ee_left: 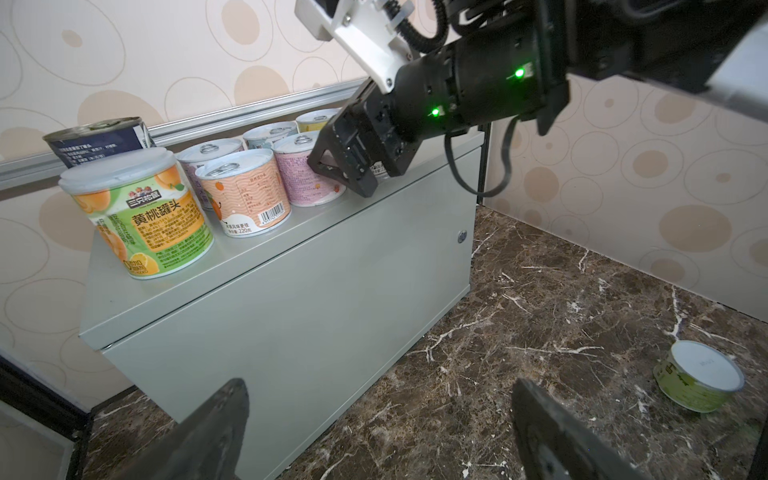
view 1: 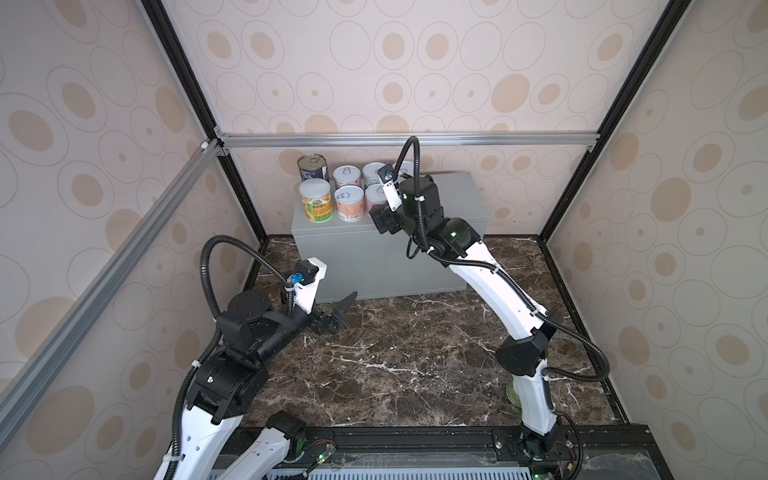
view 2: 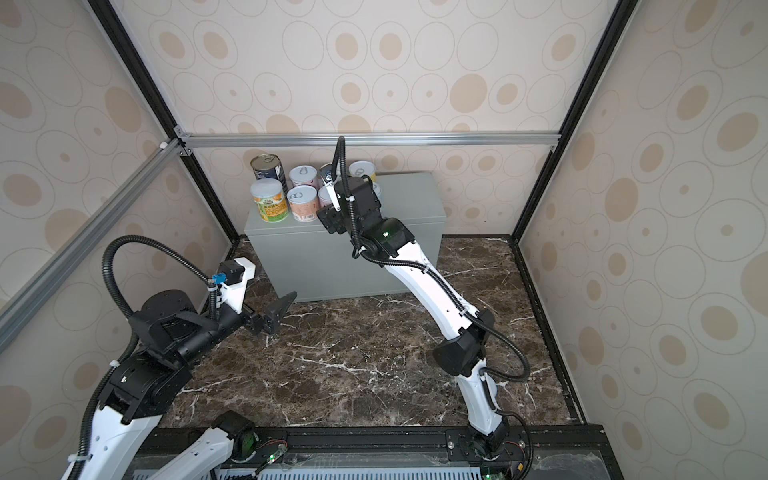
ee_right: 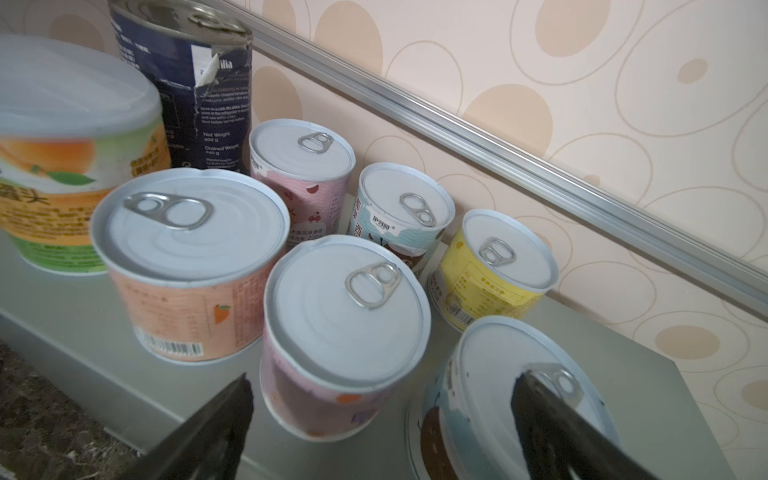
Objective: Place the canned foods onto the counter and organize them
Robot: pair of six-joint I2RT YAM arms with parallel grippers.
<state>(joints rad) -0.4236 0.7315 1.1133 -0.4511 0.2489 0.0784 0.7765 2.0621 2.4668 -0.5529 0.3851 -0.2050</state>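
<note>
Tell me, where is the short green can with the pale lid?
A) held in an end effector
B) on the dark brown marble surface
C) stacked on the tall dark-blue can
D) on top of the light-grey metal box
B: the short green can sits alone on the dark brown marble surface, apart from the light-grey metal box where the other cans stand.

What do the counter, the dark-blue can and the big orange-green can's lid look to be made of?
Counter: painted sheet metal, likely; matte grey, folded seam, round lock.
Dark-blue can: metal with shiny pull-tab top; paper label, torn at the seam.
Orange-green can: lid looks frosted translucent plastic, no pull-tab showing.
</note>
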